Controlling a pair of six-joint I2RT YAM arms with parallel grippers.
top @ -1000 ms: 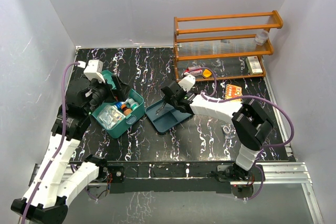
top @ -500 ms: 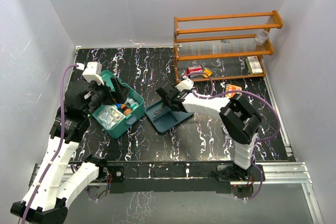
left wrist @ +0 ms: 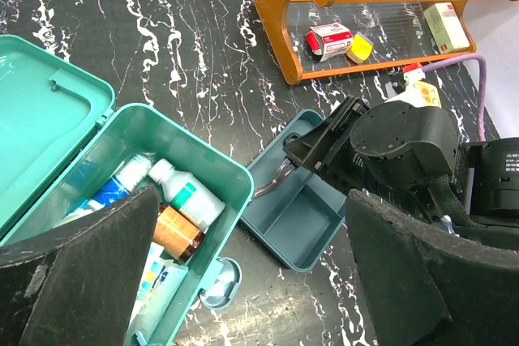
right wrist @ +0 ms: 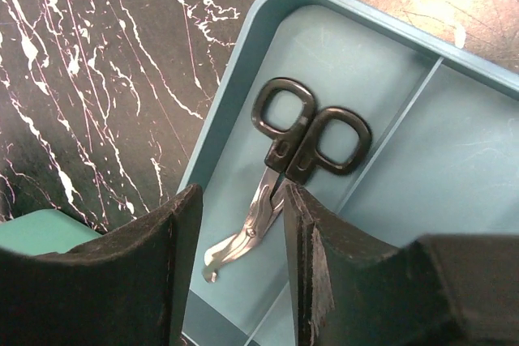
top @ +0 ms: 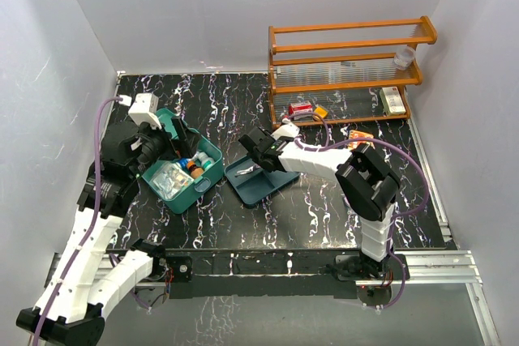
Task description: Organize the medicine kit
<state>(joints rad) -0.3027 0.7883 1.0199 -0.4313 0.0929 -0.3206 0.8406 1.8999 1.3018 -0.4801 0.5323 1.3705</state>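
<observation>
Two arms reach over the table (top: 219, 103) we are watching. On the left side sits the kit (top: 180, 198), its lid (left wrist: 40, 111) thrown back and lying flat behind it. Inside we see a white bottle (left wrist: 185, 194), an amber bottle (left wrist: 174, 232) touching it, and some packets we cannot make out. The left gripper (left wrist: 251, 196) hangs above the kit, its jaws spread wide and nothing between them.

Just beside the kit, on its right, lies the tray (top: 259, 188), turned at an angle to the table edge. Scissors (right wrist: 296, 139) rest in the tray's narrow compartment, black handles toward the rack (top: 349, 62), blades toward the kit. The right gripper (right wrist: 241, 192) is low over the tray with its fingers (right wrist: 162, 281) straddling the blades. We see a gap between the jaws wider than the blades, so we call this claw released, with the scissors lying on the tray floor.

The rack stands well apart at the far right, a few small boxes on its bottom shelf.
</observation>
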